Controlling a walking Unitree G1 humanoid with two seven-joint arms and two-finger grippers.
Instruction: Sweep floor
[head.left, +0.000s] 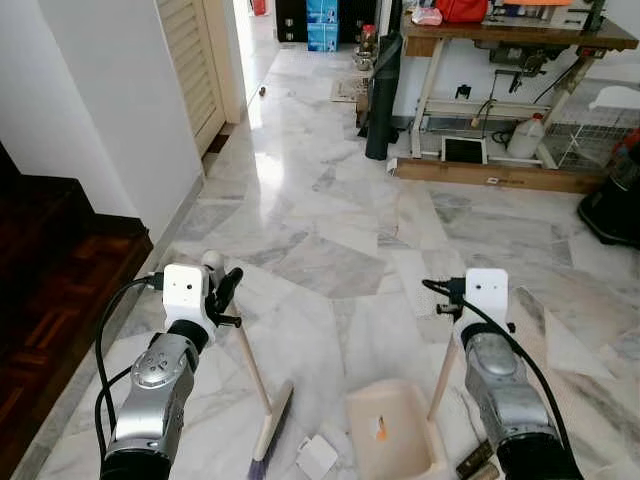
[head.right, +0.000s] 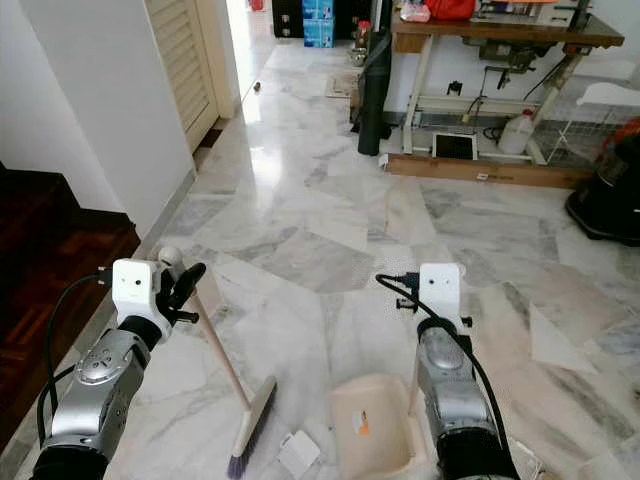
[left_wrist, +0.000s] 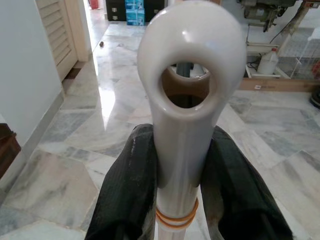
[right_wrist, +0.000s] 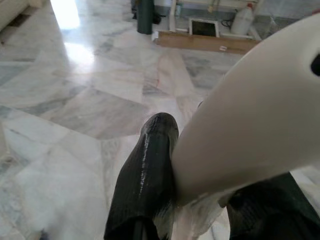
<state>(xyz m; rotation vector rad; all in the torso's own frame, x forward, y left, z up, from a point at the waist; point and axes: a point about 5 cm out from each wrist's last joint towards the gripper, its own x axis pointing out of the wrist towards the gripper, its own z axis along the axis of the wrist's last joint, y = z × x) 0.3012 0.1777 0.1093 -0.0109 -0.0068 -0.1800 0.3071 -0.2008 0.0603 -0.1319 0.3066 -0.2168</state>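
Left gripper (left_wrist: 182, 200) clamps broom (head.left: 262, 425) handle top; right gripper (right_wrist: 200, 195) clamps dustpan (head.left: 392, 435) handle; paper scrap (head.left: 317, 457) at broom's 3 o'clock; best swept gently rightward into pan.

Marble floor (head.left: 330, 230) glared at 12 o'clock. White wall (head.left: 110, 100) stood at 10 o'clock; workbench (head.left: 520, 40) at 1 o'clock.

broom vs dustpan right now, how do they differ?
The broom is in the left tool, its handle slanting; the dustpan is in the right tool, its handle nearly upright. The broom ends in a narrow bristled head beside a white scrap; the dustpan is a wide open tray holding an orange bit. Both are cream and rest on the marble floor.
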